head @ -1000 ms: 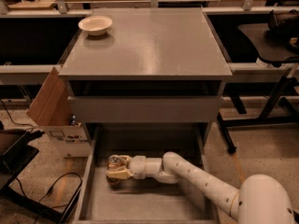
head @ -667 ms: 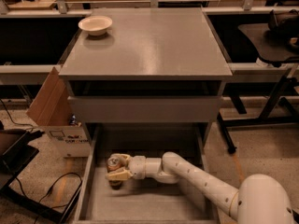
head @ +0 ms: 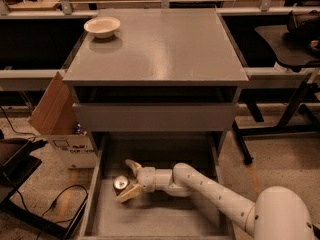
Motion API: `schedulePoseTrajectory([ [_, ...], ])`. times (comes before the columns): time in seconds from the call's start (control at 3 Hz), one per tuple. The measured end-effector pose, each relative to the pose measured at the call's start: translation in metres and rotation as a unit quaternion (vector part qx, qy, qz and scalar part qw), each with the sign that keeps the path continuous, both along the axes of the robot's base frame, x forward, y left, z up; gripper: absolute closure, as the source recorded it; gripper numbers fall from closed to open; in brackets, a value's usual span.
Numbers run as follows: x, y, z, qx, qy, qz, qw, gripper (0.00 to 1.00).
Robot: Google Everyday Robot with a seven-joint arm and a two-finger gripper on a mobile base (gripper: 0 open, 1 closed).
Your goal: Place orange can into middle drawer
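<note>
A drawer [head: 160, 220] is pulled out at the bottom of the grey cabinet [head: 155, 49]. The orange can [head: 120, 184] stands upright on the drawer's floor near its left side, silver top showing. My gripper [head: 125, 180] reaches into the drawer from the right. Its fingers are spread apart on either side of the can, one finger [head: 133, 167] behind it and the other in front. The can sits between them, close to the front finger.
A shallow white bowl [head: 102, 26] sits on the cabinet top at the back left. A drawer front panel [head: 155, 116] is shut above the open drawer. A cardboard box [head: 60, 121] stands left of the cabinet, cables [head: 55, 204] lie on the floor, and a chair base [head: 280, 129] is at the right.
The fingers were closer together around the can. Now they have spread apart and the can stands free on the drawer floor. The arm has barely moved.
</note>
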State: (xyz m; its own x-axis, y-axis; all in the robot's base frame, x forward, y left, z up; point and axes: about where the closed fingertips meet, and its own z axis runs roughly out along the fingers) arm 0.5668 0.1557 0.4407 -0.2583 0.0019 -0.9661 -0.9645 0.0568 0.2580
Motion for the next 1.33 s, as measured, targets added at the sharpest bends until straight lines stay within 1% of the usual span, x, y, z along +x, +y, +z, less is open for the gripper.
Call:
schedulePoseTrajectory([
  [0.33, -0.007, -0.01, 0.013, -0.002, -0.007, 0.006, 1.0, 0.0],
  [0.67, -0.023, -0.041, 0.029, -0.039, -0.009, 0.006, 0.9992, 0.0],
  [1.0, -0.065, -0.073, 0.064, -0.103, -0.008, 0.025, 0.9943, 0.0],
  [1.33, -0.107, -0.096, 0.094, -0.172, 0.012, 0.055, 0.9835, 0.0],
])
